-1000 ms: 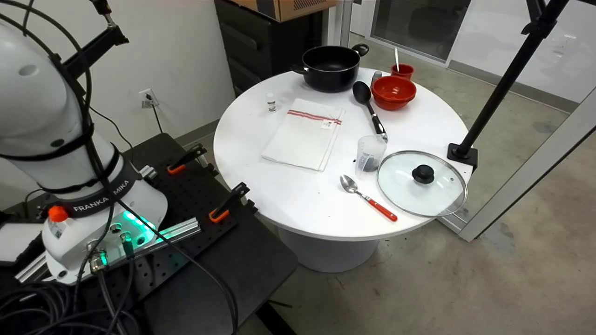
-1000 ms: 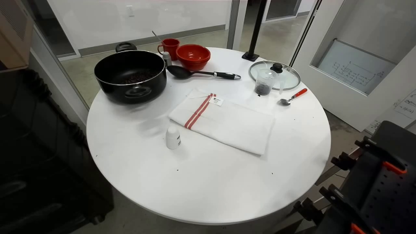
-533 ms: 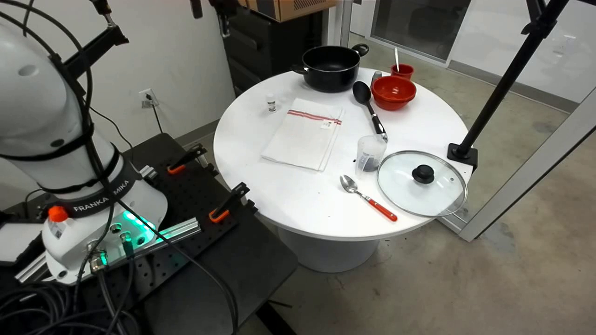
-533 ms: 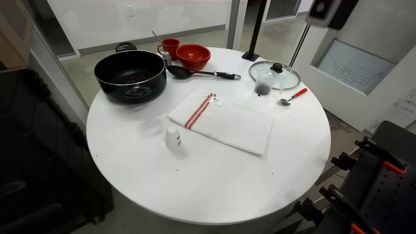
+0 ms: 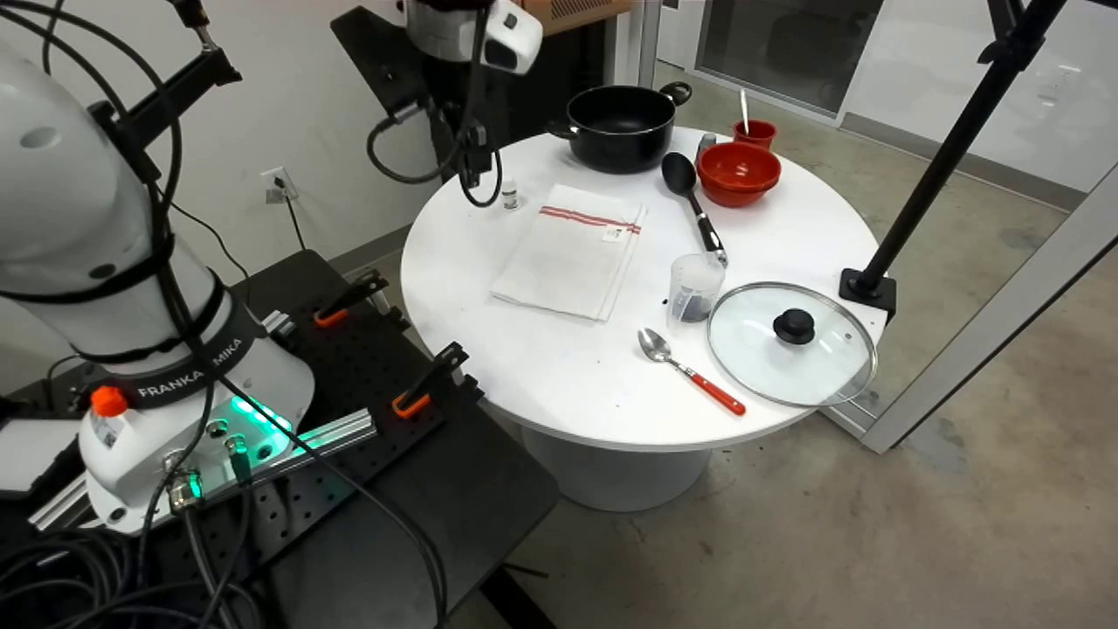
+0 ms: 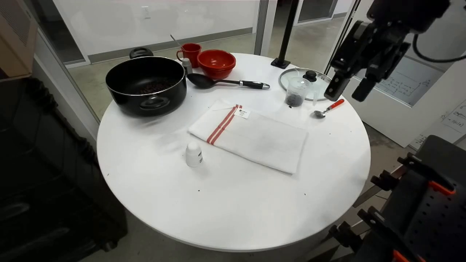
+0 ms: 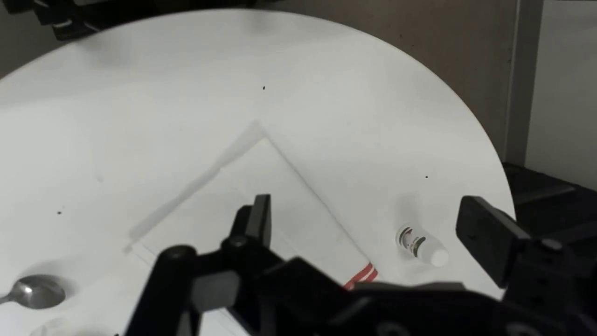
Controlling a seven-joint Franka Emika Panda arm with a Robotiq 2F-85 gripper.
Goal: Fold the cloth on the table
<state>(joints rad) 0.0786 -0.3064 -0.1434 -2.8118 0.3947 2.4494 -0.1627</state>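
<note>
While the white cloth (image 6: 258, 140) lies flat near the middle of the round table (image 6: 233, 214), its red stripes (image 6: 219, 127) run across the end nearer the black pot (image 6: 125, 99), with a small tag (image 6: 242, 113) beside them. Near that striped end, apart from the cloth, a white shaker (image 6: 193, 155) stands upright. Above the table is the gripper (image 6: 345, 95), released, its fingers (image 7: 485, 238) spread well apart; in the wrist view it hides part of the cloth. Farther out, the pot holds small dark pieces (image 6: 154, 87). Between pot and lid (image 5: 792, 362), a big black spoon (image 6: 204, 81) lies with its bowl near the red bowls (image 6: 217, 67). Close to these stand a red mug (image 6: 192, 54) with a thin stick leaning in it and, just beside the mug, a grey shaker (image 6: 187, 65). A clear measuring cup (image 5: 696, 288), dark at the bottom, stands close to the lid, which lies knob up. Near both rests a small spoon (image 5: 699, 379) with a red handle. Beside the table, in an exterior view, the robot's white base (image 5: 196, 428) sits on a black bench (image 5: 419, 524).
</note>
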